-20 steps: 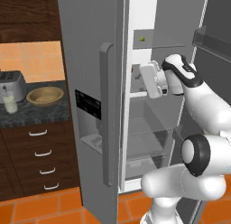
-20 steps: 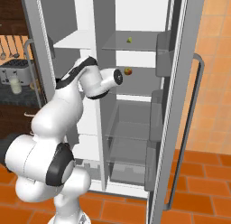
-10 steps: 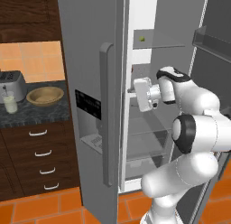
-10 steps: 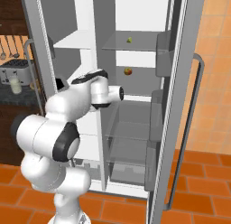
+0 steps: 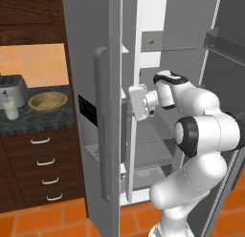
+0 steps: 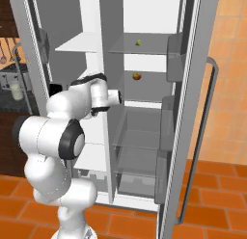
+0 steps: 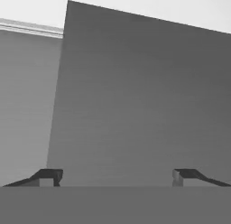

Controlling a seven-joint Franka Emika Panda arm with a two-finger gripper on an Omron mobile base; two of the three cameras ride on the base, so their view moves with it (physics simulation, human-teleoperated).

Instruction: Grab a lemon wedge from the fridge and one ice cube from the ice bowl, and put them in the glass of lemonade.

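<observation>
Fridge (image 5: 95, 64) upright, doors open; pincer (image 7: 117, 175) agape, empty.

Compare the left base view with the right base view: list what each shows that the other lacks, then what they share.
Left base view alone: the wooden ice bowl on the dark counter, the cabinet drawers below it, and the black dispenser panel on the fridge door.

Right base view alone: a small reddish fruit on a middle shelf, and the right door's long handle.

Both: the open fridge, the lemon wedge on its upper glass shelf, the toaster, the glass of lemonade, and the white arm reaching in.
</observation>
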